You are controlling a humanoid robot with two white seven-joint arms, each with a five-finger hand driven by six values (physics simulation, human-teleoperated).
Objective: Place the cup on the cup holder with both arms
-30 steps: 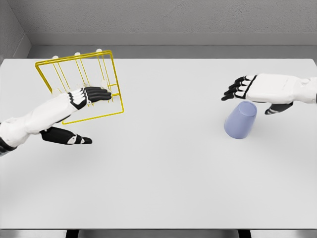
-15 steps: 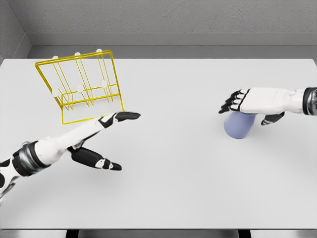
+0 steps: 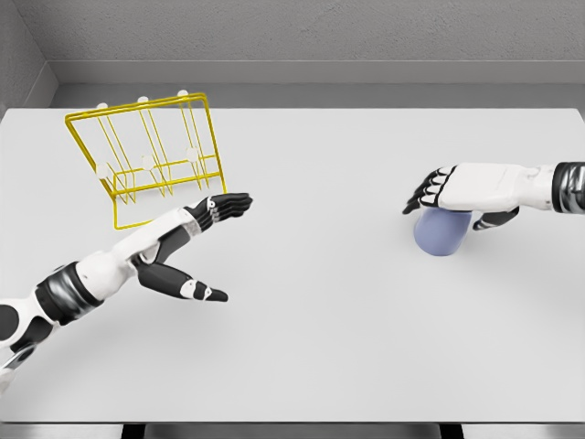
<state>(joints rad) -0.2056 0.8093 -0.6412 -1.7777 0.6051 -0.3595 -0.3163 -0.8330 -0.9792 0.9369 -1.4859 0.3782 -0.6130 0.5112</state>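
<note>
Even, diffuse light floods my head view: the white table [image 3: 366, 347] renders bright without glare, and I see only faint, soft shading under the right hand [image 3: 457, 187] and the cup [image 3: 441, 233]. Focus is sharp throughout, with no visible edge distortion.

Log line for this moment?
right robot hand: over blue plastic cup, grasp unclear | left robot hand: open, beside yellow wire cup holder | white table

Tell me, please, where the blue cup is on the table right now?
In the head view the blue cup sits on the table's right side, directly under the right hand, far from the yellow cup holder at far left.
</note>
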